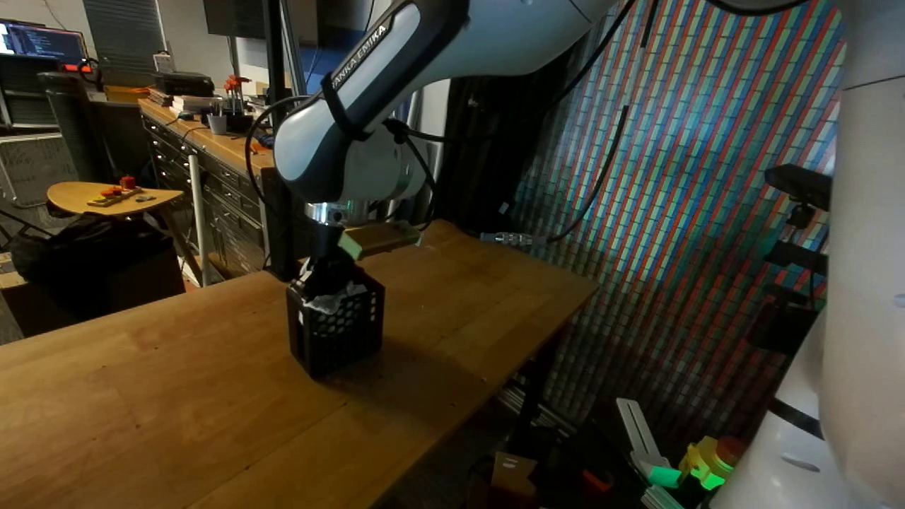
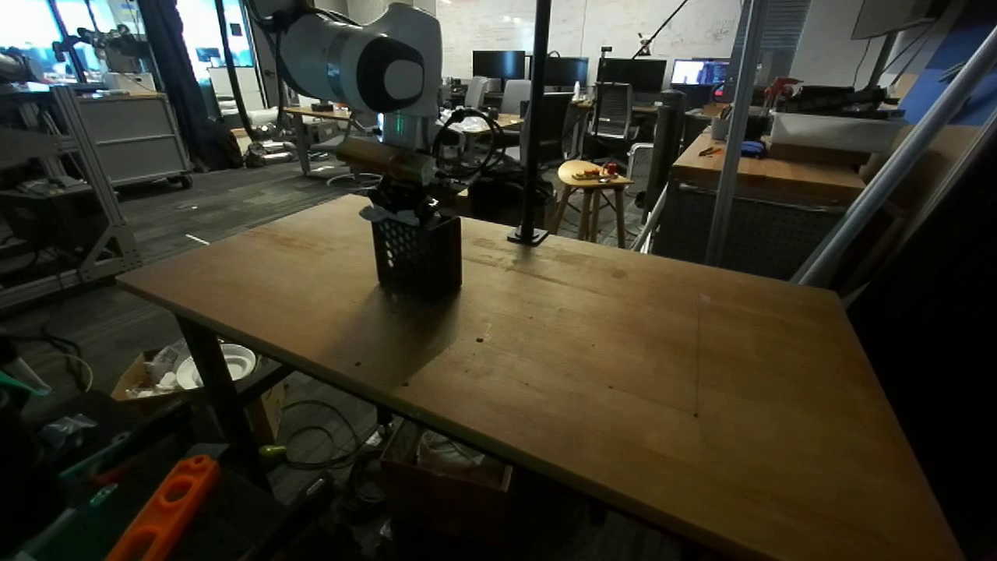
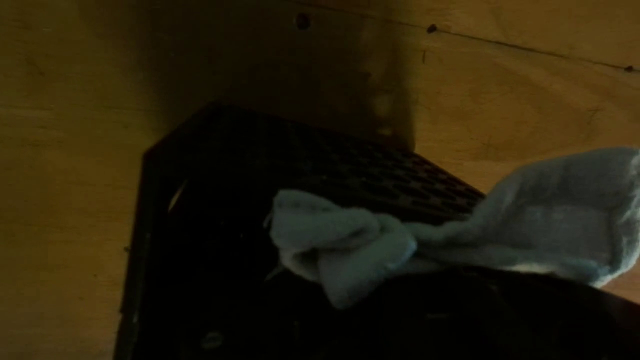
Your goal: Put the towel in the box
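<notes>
The box is a black crate with holes in its walls. It stands on the table in both exterior views (image 1: 339,332) (image 2: 424,257), and its dark rim shows in the wrist view (image 3: 132,280). The towel is pale grey and bunched. In the wrist view, one end (image 3: 345,245) is over the dark box opening, and a wider part extends right past the box wall. The towel also shows at the rim in both exterior views (image 1: 329,302) (image 2: 389,214). My gripper (image 1: 327,274) (image 2: 406,204) points down at the box opening, beside the towel. Its fingers are too dark to make out.
The wooden table (image 1: 177,396) (image 2: 623,366) carries the box near its far edge. A black post (image 2: 537,132) stands at the table edge behind the box. A cable loop (image 2: 475,148) hangs beside the wrist. A small stool (image 2: 593,175) stands beyond the table.
</notes>
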### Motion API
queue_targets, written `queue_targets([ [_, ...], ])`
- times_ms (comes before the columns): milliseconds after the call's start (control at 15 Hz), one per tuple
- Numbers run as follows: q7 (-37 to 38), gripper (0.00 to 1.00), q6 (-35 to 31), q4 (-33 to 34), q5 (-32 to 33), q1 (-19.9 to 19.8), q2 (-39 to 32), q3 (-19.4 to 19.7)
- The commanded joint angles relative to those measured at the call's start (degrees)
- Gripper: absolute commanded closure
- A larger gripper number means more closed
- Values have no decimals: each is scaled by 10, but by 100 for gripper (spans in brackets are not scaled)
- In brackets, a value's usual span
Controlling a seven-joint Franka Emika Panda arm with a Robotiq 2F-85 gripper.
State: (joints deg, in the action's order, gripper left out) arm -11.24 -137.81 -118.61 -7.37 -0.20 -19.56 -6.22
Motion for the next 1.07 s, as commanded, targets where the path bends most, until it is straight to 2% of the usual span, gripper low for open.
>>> queue_targets([
  [0,29,98,8,-42,25,27,25,1],
  [533,121,96,94,-52,142,73,93,9],
  [1000,145,97,131,-60,174,80,127,3],
])
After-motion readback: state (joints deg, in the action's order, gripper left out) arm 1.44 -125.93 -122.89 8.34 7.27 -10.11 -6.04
